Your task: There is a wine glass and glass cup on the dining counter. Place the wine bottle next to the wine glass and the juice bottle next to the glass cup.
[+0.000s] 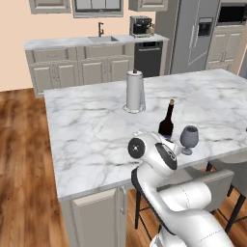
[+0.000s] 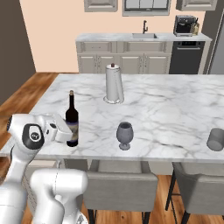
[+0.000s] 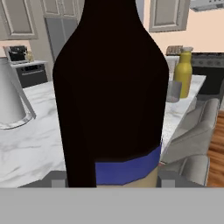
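Right base view shows the white arm rising at the lower left, its gripper (image 2: 65, 131) reaching in low against the wine bottle (image 2: 72, 120). This dark, slim-necked bottle stands upright on the dining counter (image 2: 175, 109), near the front edge towards its left corner. Just to its right, near but apart, stands the wine glass (image 2: 124, 135), also close to the front edge. Farther back, about mid-counter, is a paper towel roll (image 2: 113, 83) on its holder. At the far right, by the front edge, sits the glass cup (image 2: 215, 139).

From the hand view the wine bottle (image 3: 111, 87) looms large between the finger tips, with a blue band low on its body. The fingers flank its base, but whether they are pinching it or have let go cannot be told. Beyond the bottle to the right stands the yellow juice bottle (image 3: 183, 72), with the glass cup (image 3: 173, 91) just beside it; whether they touch is unclear.

By the look of things, the wine step is at its end: bottle set beside the glass. The next move likely calls for releasing, if not already done, and drawing the hand straight back without nudging the bottle or clipping the stemmed glass.
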Tool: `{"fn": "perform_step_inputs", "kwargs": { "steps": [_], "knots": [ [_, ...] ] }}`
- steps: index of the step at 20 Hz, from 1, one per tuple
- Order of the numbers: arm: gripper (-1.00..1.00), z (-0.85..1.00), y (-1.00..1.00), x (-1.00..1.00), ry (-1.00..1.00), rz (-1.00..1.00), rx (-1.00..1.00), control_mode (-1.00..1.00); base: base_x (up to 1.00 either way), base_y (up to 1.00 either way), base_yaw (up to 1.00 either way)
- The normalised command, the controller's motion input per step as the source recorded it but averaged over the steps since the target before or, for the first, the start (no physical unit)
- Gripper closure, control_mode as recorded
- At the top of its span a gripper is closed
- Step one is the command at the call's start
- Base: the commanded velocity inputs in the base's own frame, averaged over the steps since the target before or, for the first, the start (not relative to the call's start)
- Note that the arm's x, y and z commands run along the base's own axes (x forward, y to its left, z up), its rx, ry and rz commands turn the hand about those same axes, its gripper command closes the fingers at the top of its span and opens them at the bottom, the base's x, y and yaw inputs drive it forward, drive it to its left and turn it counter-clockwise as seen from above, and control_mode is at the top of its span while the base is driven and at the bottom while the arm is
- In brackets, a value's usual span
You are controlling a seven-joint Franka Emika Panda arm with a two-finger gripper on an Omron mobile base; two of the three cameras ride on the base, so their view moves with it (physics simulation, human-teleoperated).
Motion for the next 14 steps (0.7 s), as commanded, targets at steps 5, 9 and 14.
{"fn": "perform_step_inputs", "kwargs": {
  "steps": [5,9,14],
  "knots": [
    [1.00,0.00,-0.04,0.29,0.00,-0.15,0.00,-1.00,0.00,0.00,0.00],
    [1.00,-0.06,-0.03,0.13,0.00,-0.24,0.00,-1.00,0.00,0.00,0.00],
    [1.00,-0.11,-0.08,0.09,0.00,-0.24,0.00,-1.00,0.00,0.00,0.00]
  ]
}}
